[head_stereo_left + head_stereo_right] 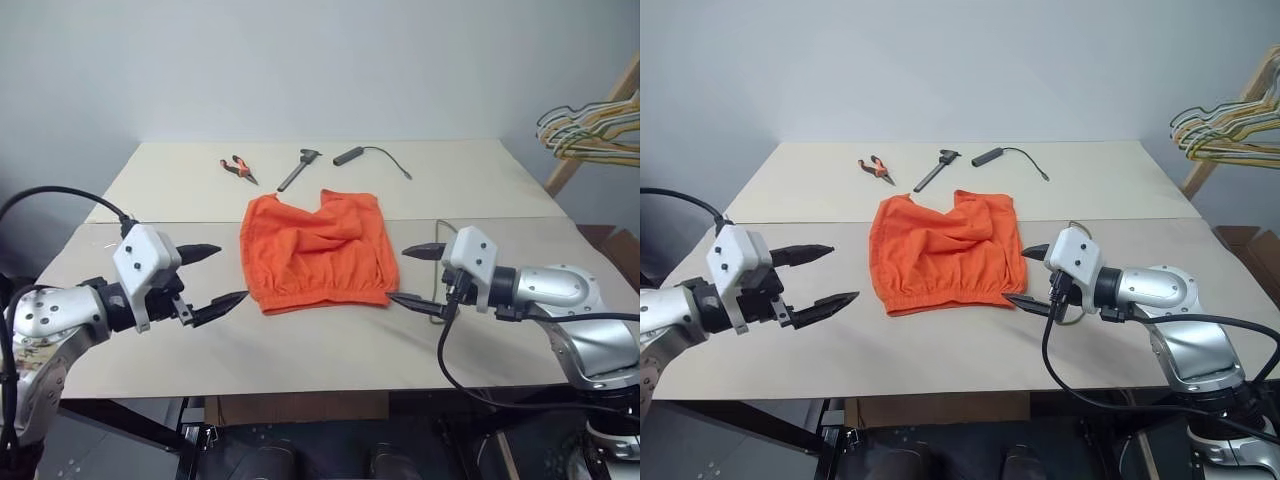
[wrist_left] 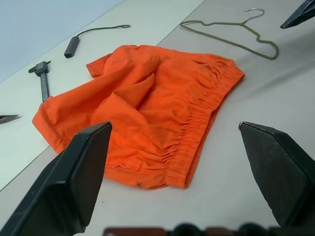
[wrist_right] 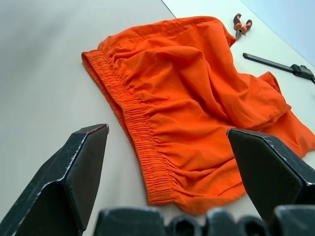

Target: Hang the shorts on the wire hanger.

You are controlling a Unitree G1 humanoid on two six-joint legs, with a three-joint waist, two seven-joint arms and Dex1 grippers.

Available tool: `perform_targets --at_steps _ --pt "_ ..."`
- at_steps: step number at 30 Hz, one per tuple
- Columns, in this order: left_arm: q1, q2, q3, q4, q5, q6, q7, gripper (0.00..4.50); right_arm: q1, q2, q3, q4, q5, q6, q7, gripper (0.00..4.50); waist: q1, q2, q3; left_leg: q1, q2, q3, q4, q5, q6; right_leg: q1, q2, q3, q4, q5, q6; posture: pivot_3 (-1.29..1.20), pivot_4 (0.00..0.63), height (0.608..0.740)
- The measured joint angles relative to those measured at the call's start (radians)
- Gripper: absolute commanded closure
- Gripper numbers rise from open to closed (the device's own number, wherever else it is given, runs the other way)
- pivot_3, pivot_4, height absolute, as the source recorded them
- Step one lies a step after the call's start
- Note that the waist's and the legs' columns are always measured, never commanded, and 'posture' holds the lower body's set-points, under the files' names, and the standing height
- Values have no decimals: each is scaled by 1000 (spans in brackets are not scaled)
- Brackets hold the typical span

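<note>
The shorts [image 1: 318, 250] are plain bright orange with no print, and the wire hanger [image 2: 231, 33] is dull grey-olive metal. The table [image 1: 300, 350] is pale beige; on it lie pliers [image 1: 238, 168] with orange-and-black handles, a black caliper [image 1: 298, 168] and a black cable [image 1: 372, 155]. Both the left gripper [image 1: 215, 275] and the right gripper [image 1: 418, 273] have black fingers on white housings, and the bunch of hangers [image 1: 590, 130] is yellow, green and white.

I was working in what looked like a lab or workshop test space: a plain beige worktable [image 1: 150, 340] against a bare pale wall [image 1: 300, 60], with pliers [image 1: 237, 168], a caliper [image 1: 298, 169] and a small black corded tool [image 1: 349, 156] left on it, and a wooden rack [image 1: 600, 120] of hangers [image 1: 590, 135] beside it.
</note>
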Motion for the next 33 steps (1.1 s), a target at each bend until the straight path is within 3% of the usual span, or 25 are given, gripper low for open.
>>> perform_targets --at_steps 13,18,23,26,29,33 --pt "-1 0 20 -2 -33 15 3 0 -2 8 22 -9 -23 -1 -1 29 1 0 0 0 0 0 0 0 0 0 0 0 0 0 0 169 0 740" --pt "-10 0 21 -1 -34 2 1 0 -94 37 217 5 -200 2 -42 29 -7 0 0 1 0 1 0 0 0 0 1 0 0 0 -1 141 13 740" --pt "4 0 22 -6 -35 -1 -6 0 -215 146 437 139 -447 5 -127 29 -10 0 0 0 0 1 0 0 -1 -2 1 1 0 1 -1 136 10 740" --pt "10 0 24 -6 -35 -1 -8 0 -253 223 489 220 -514 -5 -152 29 -9 0 0 0 0 1 -1 0 -2 -2 1 1 0 1 -1 134 8 740" --pt "11 0 25 -5 -34 -1 -8 0 -314 321 560 318 -570 -14 -166 639 -15 -1 -1 1 0 1 -1 0 -2 -2 2 1 1 1 -2 133 7 740" --pt "9 0 25 -5 -34 -2 -8 0 -356 395 637 455 -674 -55 -216 2062 -23 -1 -1 2 0 1 -1 0 -3 -1 2 1 1 1 -2 133 11 740"
